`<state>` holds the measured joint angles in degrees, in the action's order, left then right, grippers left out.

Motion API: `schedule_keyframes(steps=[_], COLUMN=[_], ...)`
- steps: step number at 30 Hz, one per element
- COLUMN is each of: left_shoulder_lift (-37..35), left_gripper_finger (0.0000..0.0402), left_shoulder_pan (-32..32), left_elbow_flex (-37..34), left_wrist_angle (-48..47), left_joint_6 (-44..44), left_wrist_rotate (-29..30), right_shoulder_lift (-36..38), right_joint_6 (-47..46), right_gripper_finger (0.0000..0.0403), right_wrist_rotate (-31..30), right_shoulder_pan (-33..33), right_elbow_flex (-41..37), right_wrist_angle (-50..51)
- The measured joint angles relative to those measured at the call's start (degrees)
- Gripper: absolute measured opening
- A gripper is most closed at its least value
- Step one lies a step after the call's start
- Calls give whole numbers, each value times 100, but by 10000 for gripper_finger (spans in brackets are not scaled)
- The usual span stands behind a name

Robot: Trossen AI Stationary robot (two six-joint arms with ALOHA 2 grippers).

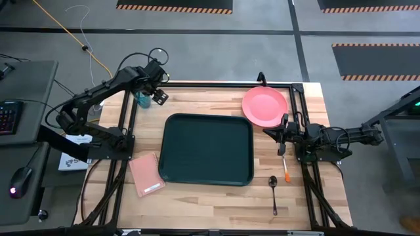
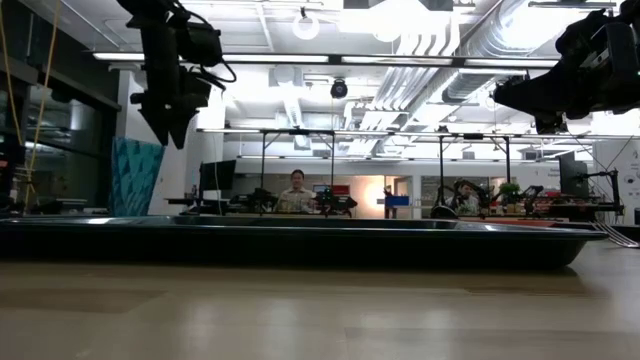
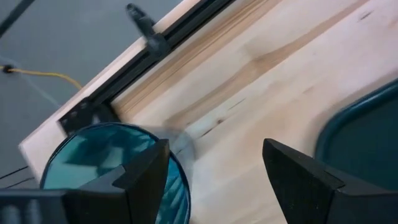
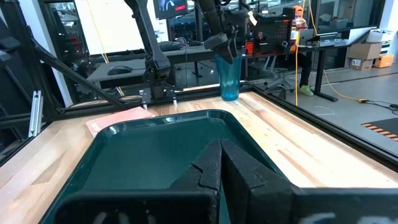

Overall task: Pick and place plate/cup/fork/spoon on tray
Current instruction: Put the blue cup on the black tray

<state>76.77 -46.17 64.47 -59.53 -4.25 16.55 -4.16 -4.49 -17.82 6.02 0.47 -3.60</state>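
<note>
Hovering right over the cup (image 1: 142, 98), the left claw (image 1: 153, 96) has its fingers spread apart with nothing in them yet. From the left wrist view the cup's (image 3: 115, 168) teal rim sits mostly off to one side of the gap, with one finger (image 3: 146, 180) over the rim's edge and the other out over bare table (image 3: 261, 68). So it looks like the claw needs a small sideways nudge toward the cup, or it's planning to pinch the wall with one finger inside. Either could work, I'd guess.

The cup stands upright, just beyond the tray's (image 1: 205, 149) far left corner, so the left arm is clearly the nearer one for this job.

The right claw (image 1: 282, 133) waits on the other side of the tray, fingers pressed together and empty. The plate (image 1: 265, 105) sits just beyond it, and the fork (image 1: 286, 169) and spoon (image 1: 273, 192) lie just on its near side, both lengthwise front to back. Nothing is on the tray yet.
</note>
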Motion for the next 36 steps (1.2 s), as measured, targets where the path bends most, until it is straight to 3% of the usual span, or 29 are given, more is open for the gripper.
schedule_keyframes(steps=[15,23,36], left_shoulder_lift=[-7,-437,-504], left_gripper_finger=[250,250,250], left_shoulder_pan=[0,-5,-551], left_elbow_flex=[0,0,3], left_wrist_angle=[-91,-105,-505], left_joint_6=[136,22,-356], left_wrist_rotate=[426,993,24], right_shoulder_lift=[0,1,0], right_joint_6=[1,0,0], right_gripper_finger=[0,0,0], right_wrist_rotate=[0,0,0], right_shoulder_pan=[0,0,0], right_elbow_flex=[0,2,0], right_wrist_angle=[0,2,2])
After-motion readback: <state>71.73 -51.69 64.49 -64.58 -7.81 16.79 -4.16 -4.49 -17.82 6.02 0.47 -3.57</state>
